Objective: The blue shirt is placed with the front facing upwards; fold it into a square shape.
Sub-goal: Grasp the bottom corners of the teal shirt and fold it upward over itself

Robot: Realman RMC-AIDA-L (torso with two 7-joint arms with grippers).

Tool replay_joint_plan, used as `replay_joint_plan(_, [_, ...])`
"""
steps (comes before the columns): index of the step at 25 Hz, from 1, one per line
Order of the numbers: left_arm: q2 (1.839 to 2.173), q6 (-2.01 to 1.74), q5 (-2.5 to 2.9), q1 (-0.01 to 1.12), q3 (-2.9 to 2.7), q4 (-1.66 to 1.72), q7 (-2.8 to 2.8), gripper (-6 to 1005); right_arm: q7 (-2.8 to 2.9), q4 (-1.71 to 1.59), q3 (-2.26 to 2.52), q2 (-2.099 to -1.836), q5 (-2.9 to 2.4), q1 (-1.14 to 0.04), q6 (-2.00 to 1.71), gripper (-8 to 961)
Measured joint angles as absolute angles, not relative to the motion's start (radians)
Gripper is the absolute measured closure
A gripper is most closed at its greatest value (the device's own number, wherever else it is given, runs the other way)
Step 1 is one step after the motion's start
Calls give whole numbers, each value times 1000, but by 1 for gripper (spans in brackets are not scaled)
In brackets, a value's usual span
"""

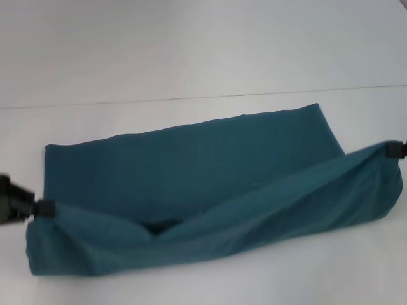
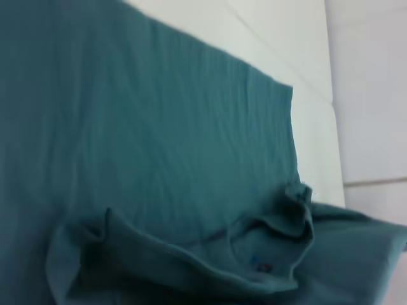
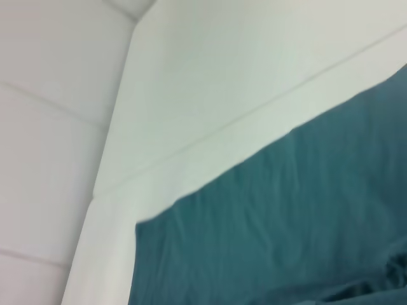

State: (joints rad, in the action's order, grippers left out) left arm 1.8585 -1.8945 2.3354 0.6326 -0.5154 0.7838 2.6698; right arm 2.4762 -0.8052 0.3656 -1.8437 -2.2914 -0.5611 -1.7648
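The blue shirt (image 1: 191, 171) lies across the middle of the white table (image 1: 191, 70), spread out long from my left to my right. Its far layer rests flat on the table, with a straight far edge that rises toward my right. The near edge is lifted off the surface and hangs as a loose, sagging band between my two grippers, so the cloth is doubled along its length, the raised part drooping toward me over the flat part.

My left gripper (image 1: 43, 208) sits at the left end of that raised band, raised well above the table, fingers pinched together on the corner of the fabric. The cloth bunches right at the pinch and falls away below it in a soft pouch.

My right gripper (image 1: 395, 150) is at the far right edge of the head view, higher than the left one, and it too is clamped on the shirt, the fabric drawn up to a point where it grips. Between the two grips the band dips in the middle, where a dark fold opens.

From my left wrist I see the shirt (image 2: 159, 146) wide and smooth with faint creases, and close by a rumpled fold with the collar and a small label (image 2: 261, 264) showing. From my right wrist I see a flat corner of the shirt (image 3: 286, 222) on the table (image 3: 210, 82), its edge straight.
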Motion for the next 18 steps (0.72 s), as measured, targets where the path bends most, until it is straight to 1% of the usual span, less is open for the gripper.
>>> replay_joint_plan(4, [1833,-1820,2352,687,-513,741,2702,978,2478,-763,365,-1837,-2285,-579,-1674,900])
replay_joint_plan(6, [1828,-1766,2358,707,-517,732,2717,978,2480,-750,365,-1837,-2280,-590,-1623,896])
replay_joint_plan(9, [1829,-1688,2359,718,-525,721,2727,978,2480,-726,367,-1844,-2274,-615,-1543,890])
replay_joint_plan(13, [1835,-1581,2359,726,-527,693,2726,978,2458,-688,395,-1860,-2271,-653,-1421,882])
replay_joint_plan(15, [1841,-1534,2359,730,-532,679,2722,978,2455,-675,423,-1876,-2271,-670,-1353,878])
replay_joint_plan(18, [1859,-1445,2359,735,-570,670,2719,978,2455,-664,473,-1900,-2274,-690,-1253,872])
